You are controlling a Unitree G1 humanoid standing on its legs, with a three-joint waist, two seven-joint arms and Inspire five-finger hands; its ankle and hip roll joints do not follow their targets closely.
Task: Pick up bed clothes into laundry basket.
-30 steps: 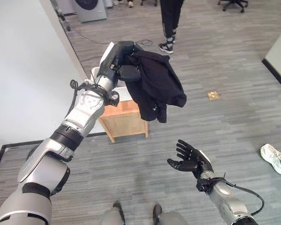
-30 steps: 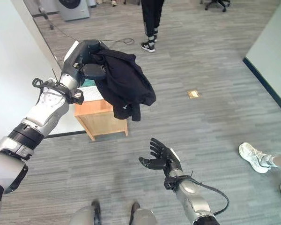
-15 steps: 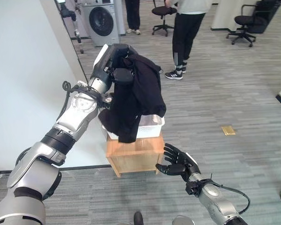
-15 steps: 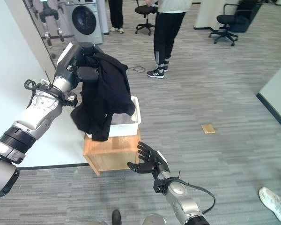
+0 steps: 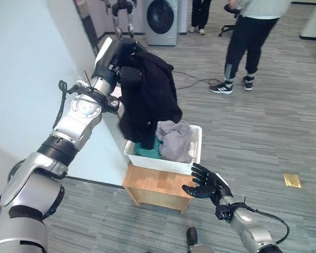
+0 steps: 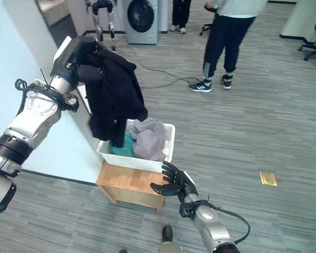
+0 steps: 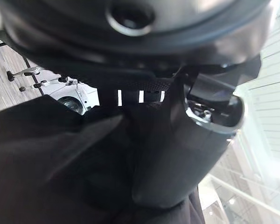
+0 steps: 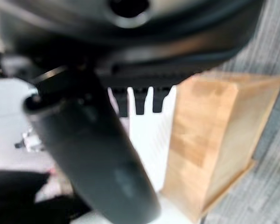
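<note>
My left hand [image 5: 122,51] is raised high and shut on a black garment [image 5: 147,97]. The garment hangs down with its lower end over the left part of a white laundry basket [image 5: 168,164]. Inside the basket lie a grey cloth [image 5: 174,139] and a teal cloth [image 5: 146,150]. The basket rests on a low wooden stand [image 5: 157,185] against the wall. My right hand [image 5: 204,183] is open, palm facing left, low in front of the stand's right corner. The left wrist view has the black garment [image 7: 46,163] pressed under the thumb [image 7: 177,154].
A white wall [image 5: 26,79] runs along the left. A person in black trousers [image 5: 242,50] stands on the grey floor behind the basket. A washing machine [image 5: 160,18] stands at the back. A brass floor plate [image 5: 292,181] lies at the right.
The camera has swung, so the basket now shows fully with its clothes. The black garment has come higher over the basket's left part. My right hand stays open near the stand.
</note>
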